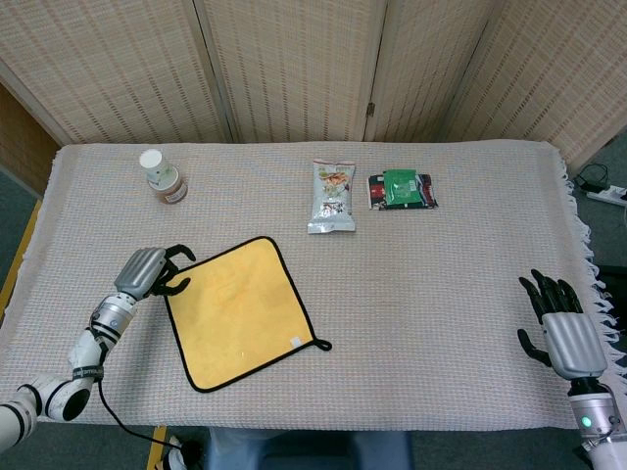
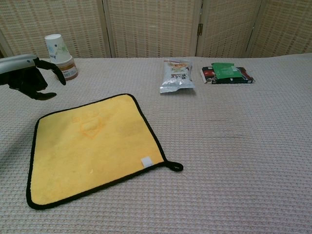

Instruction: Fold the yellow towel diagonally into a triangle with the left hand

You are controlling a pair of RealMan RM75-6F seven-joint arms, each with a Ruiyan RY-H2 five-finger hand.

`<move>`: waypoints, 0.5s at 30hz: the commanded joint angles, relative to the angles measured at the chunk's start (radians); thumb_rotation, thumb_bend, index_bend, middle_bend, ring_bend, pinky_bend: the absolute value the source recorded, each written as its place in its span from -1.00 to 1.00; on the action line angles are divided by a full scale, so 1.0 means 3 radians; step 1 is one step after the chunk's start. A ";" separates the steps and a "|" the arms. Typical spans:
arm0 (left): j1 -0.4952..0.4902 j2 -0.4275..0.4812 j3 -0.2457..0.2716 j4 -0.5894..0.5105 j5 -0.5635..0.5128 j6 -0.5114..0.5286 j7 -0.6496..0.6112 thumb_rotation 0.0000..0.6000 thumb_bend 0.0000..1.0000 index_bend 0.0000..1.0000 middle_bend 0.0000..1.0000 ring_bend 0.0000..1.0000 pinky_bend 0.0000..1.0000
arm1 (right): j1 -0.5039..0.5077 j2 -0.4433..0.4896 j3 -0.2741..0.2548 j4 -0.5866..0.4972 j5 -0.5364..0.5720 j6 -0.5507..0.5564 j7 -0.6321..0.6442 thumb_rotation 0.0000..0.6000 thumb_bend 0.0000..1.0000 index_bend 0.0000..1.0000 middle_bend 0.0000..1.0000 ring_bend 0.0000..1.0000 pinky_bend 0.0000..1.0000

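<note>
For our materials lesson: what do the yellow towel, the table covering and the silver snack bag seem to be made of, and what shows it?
Yellow towel: probably soft microfibre, matte and fuzzy, with black stitched edging and a hanging loop.
Table covering: woven textile, seemingly cotton; waffle texture, fringed edge in the head view.
Silver snack bag: likely metallised plastic film; shiny, crinkled, crimped ends.
</note>
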 commanded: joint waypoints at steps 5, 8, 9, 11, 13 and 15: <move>-0.0361 -0.0462 -0.0012 0.0741 0.0006 -0.0291 -0.0496 1.00 -0.19 -0.18 1.00 1.00 1.00 | -0.0029 -0.0005 0.0029 0.0049 0.0162 -0.0039 -0.0026 1.00 -0.07 -1.00 -1.00 -1.00 -1.00; -0.0497 -0.0637 0.0040 0.1041 0.0064 -0.0423 -0.0684 1.00 -0.19 -0.17 1.00 1.00 1.00 | -0.0066 0.0018 0.0042 0.0075 0.0238 -0.0026 0.0004 1.00 -0.07 -1.00 -1.00 -1.00 -1.00; -0.0533 -0.0693 0.0057 0.1129 0.0081 -0.0452 -0.0735 1.00 -0.19 -0.17 1.00 1.00 1.00 | -0.0080 0.0026 0.0049 0.0080 0.0257 -0.0015 0.0022 1.00 -0.07 -1.00 -1.00 -1.00 -1.00; -0.0608 -0.0813 0.0097 0.1306 0.0126 -0.0500 -0.0861 1.00 -0.19 -0.17 1.00 1.00 1.00 | -0.0110 0.0045 0.0056 0.0088 0.0278 0.0017 0.0062 1.00 -0.07 -1.00 -1.00 -1.00 -1.00; -0.0663 -0.0905 0.0133 0.1448 0.0166 -0.0523 -0.0950 1.00 -0.19 -0.17 1.00 1.00 1.00 | -0.0129 0.0060 0.0054 0.0100 0.0281 0.0031 0.0093 1.00 -0.07 -1.00 -1.00 -1.00 -1.00; -0.0719 -0.1023 0.0165 0.1639 0.0195 -0.0534 -0.1010 1.00 -0.19 -0.17 1.00 1.00 1.00 | -0.0147 0.0078 0.0048 0.0113 0.0295 0.0025 0.0136 1.00 -0.07 -1.00 -1.00 -1.00 -1.00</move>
